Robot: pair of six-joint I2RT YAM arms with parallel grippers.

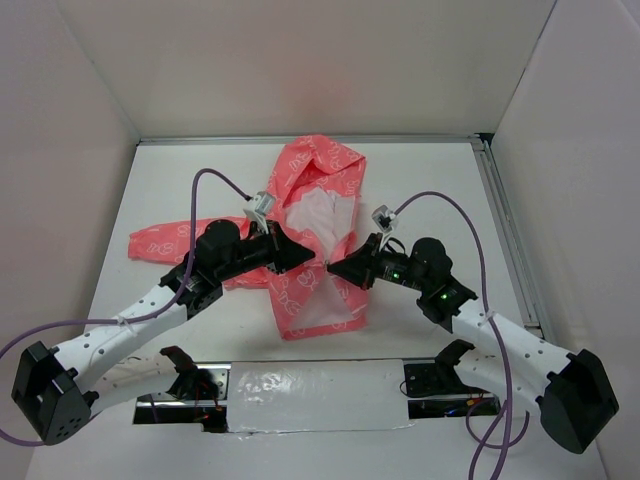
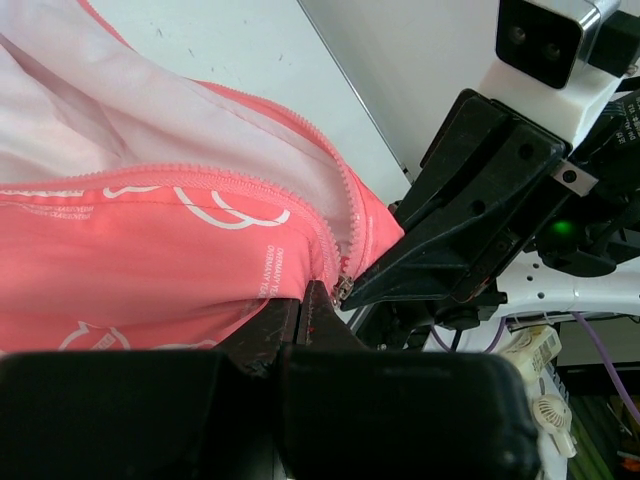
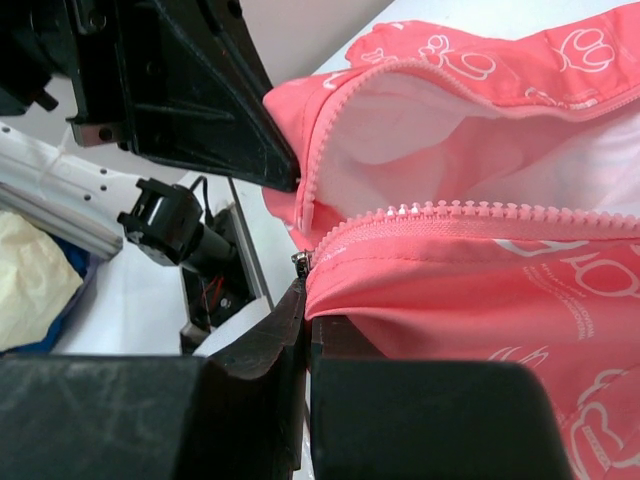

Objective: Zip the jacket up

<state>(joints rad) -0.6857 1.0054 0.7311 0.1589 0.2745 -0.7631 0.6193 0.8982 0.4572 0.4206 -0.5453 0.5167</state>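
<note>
The coral-pink jacket (image 1: 315,200) lies flat mid-table, hood at the far end. Its front is open and shows the pale lining (image 1: 318,215). My left gripper (image 1: 307,256) and right gripper (image 1: 334,268) meet tip to tip at the zipper, at the bottom end of the front opening. In the left wrist view the left gripper (image 2: 304,298) is shut at the fabric edge, beside the metal zipper slider (image 2: 343,289). In the right wrist view the right gripper (image 3: 306,302) is shut on the jacket's edge (image 3: 450,290), just under the slider (image 3: 299,262). The zipper teeth (image 3: 470,212) part above it.
White walls enclose the table on three sides. A metal rail (image 1: 505,230) runs along the right edge. A silver taped strip (image 1: 320,392) lies between the arm bases. Purple cables (image 1: 215,180) loop over both arms. The jacket's left sleeve (image 1: 160,238) stretches out to the left.
</note>
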